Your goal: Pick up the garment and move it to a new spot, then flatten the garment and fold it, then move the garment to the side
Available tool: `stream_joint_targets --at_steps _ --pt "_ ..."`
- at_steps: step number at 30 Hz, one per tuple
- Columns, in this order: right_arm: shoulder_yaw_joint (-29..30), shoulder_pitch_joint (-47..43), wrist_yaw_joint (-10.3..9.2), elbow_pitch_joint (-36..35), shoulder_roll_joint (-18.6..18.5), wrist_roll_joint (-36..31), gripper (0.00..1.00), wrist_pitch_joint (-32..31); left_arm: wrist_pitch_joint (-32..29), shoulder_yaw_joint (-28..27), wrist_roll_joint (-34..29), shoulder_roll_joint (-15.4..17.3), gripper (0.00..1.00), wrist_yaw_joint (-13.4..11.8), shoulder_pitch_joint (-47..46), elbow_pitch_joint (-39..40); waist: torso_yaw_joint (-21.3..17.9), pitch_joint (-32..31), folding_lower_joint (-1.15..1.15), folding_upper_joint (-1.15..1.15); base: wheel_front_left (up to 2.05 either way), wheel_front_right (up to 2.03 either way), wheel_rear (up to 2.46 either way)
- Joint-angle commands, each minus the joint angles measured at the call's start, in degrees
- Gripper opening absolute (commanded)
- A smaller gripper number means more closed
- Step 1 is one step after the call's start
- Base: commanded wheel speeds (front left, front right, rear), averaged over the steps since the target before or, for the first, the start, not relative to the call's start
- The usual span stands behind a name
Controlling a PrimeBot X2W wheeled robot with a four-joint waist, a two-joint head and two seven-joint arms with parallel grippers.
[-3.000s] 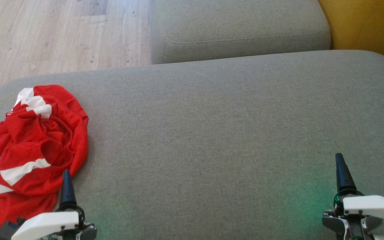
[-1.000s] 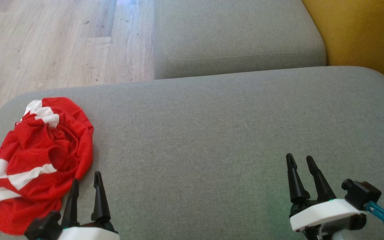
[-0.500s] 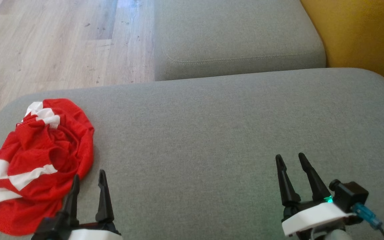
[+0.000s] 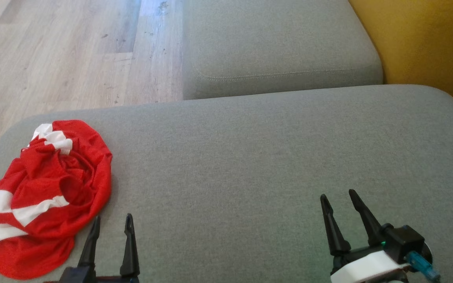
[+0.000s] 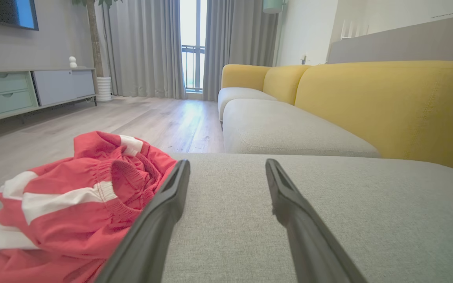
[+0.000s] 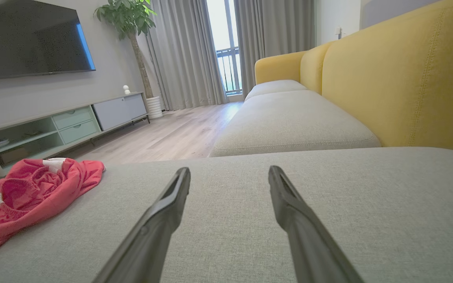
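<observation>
Head view has been tipped a little, so the grey cushion (image 4: 250, 157) and the crumpled red-and-white garment (image 4: 45, 188) are shown lower, not moved; the garment is left bunched at the cushion's left end. Both grippers have been rolled since three seconds ago, two fingers now shown on each: left gripper (image 4: 112, 217) just beside the garment's near edge, right gripper (image 4: 337, 193) well apart, jaws of both spread wide and empty. The pick-up is judged ready but not begun

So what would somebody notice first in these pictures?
The bright red and white garment, crumpled at the left end of the grey cushion. Then the yellow sofa back on the right. The left gripper sits just beside the garment, jaws open; the right gripper is far off, also open.
</observation>
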State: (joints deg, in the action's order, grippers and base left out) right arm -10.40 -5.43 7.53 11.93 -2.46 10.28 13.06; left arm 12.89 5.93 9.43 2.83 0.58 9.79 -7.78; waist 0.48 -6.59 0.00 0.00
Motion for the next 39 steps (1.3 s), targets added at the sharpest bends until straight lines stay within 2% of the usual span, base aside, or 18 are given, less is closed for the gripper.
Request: stream_joint_targets --at_steps 1,7,28,33,39 --pt "-1.01 1.78 -0.04 -1.44 -0.41 -2.03 1.0 1.03 1.2 -1.36 -2.1 0.24 1.0 0.07 -2.0 1.69 -0.08 -0.13 0.0 0.0 0.0 0.0 0.0" --pt "-0.15 1.36 -0.04 -0.24 -0.42 -4.83 1.0 1.94 2.11 -1.6 -5.84 0.18 1.0 -0.15 -1.74 2.16 -0.3 -0.5 0.0 0.0 0.0 0.0 0.0" --pt "0.13 1.19 -0.04 0.69 -0.42 -4.42 1.0 1.94 2.11 -2.25 -6.29 0.07 1.0 -0.22 -1.98 0.23 0.04 -0.35 0.0 0.0 0.0 0.0 0.0" --pt "0.33 0.68 -0.04 0.59 -0.42 -4.13 1.0 1.94 2.11 -2.66 -7.32 0.07 1.0 -1.19 -2.57 -0.65 2.69 0.11 0.0 0.0 0.0 0.0 0.0" --pt "0.2 0.28 -0.04 0.42 -0.42 -3.61 1.0 1.94 2.11 -3.33 -7.74 0.42 1.0 -1.41 -2.93 -1.28 8.11 0.53 0.0 0.0 0.0 0.0 0.0"
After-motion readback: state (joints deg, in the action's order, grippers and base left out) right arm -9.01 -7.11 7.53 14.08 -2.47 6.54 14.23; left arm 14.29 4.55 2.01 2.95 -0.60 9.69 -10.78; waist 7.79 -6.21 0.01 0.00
